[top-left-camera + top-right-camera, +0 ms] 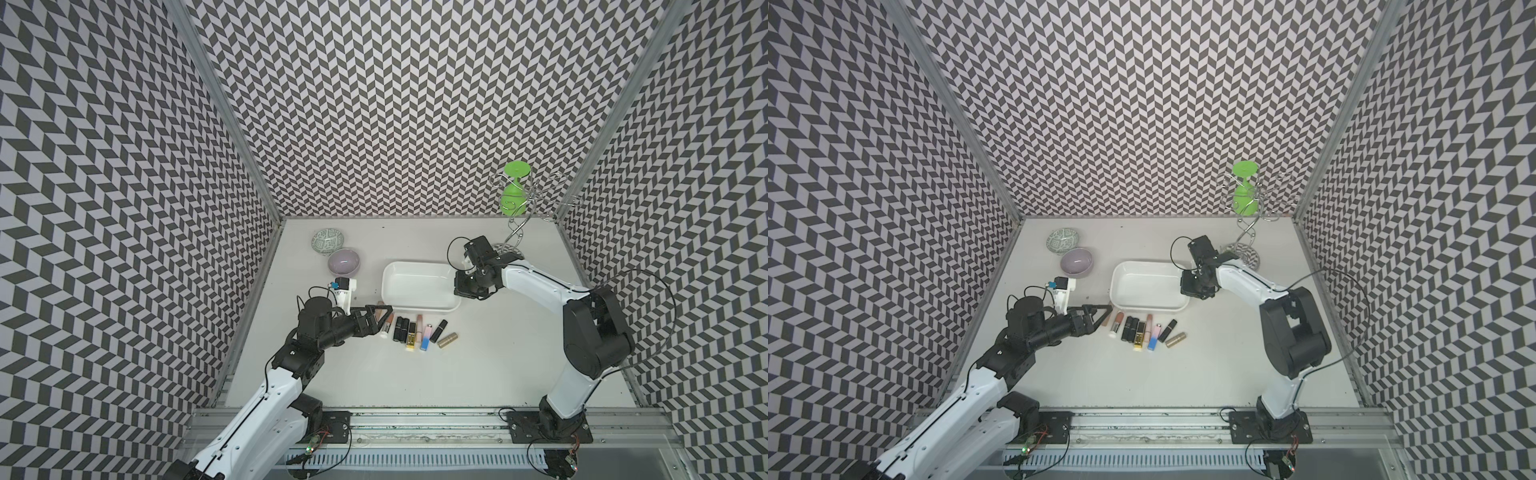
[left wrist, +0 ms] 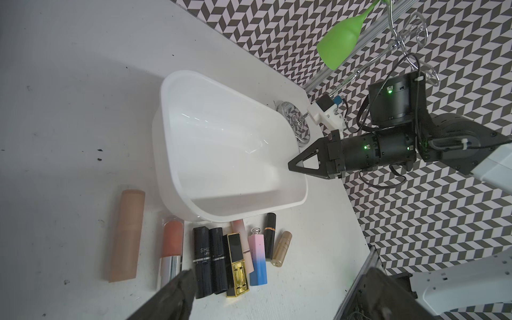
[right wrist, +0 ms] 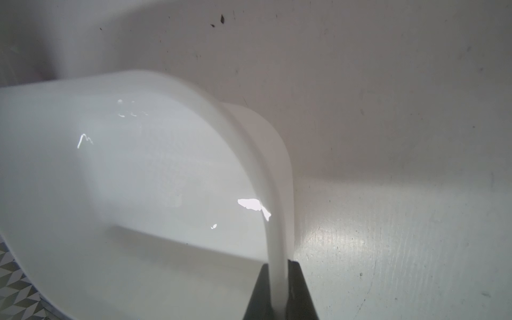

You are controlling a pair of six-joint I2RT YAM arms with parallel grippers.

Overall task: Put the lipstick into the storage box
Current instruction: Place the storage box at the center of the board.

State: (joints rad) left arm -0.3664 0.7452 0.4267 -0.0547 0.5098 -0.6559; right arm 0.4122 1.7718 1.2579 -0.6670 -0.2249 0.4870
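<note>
**Box wall gripped, lipsticks on the table**

We saw the right gripper clamped on a short wall of the storage box, with one jaw inside the rim and one outside. The box was on the white table. The lipsticks lay in a row on the table just beside the box's near long wall, all outside it. The left gripper had its jaws spread wide at the left end of that row, over the peach tube and beside the coral lipstick. It touched neither.
</note>
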